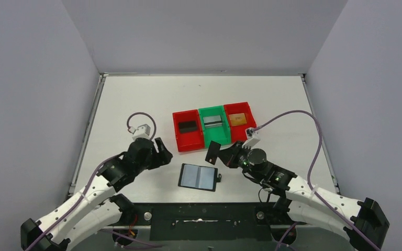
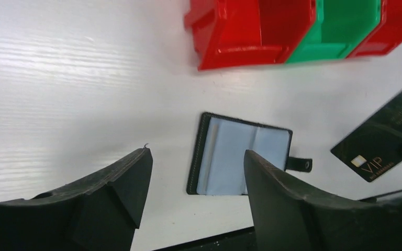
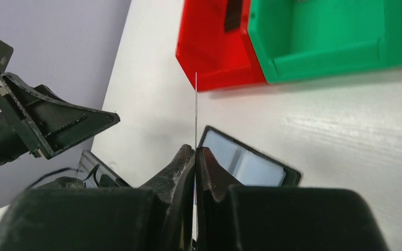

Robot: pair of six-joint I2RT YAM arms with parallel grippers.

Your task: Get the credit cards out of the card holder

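Open table (image 1: 131, 99) left of card holder (image 1: 199, 177); bins (image 1: 188, 145) just behind, black card (image 1: 212, 152) at its right

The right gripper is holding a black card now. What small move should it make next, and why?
Probably the right gripper should carry the black card forward and to the left, over the left red bin. The card is out of the card holder and pinched above the table. That bin already holds another dark card, so it seems the matching place.
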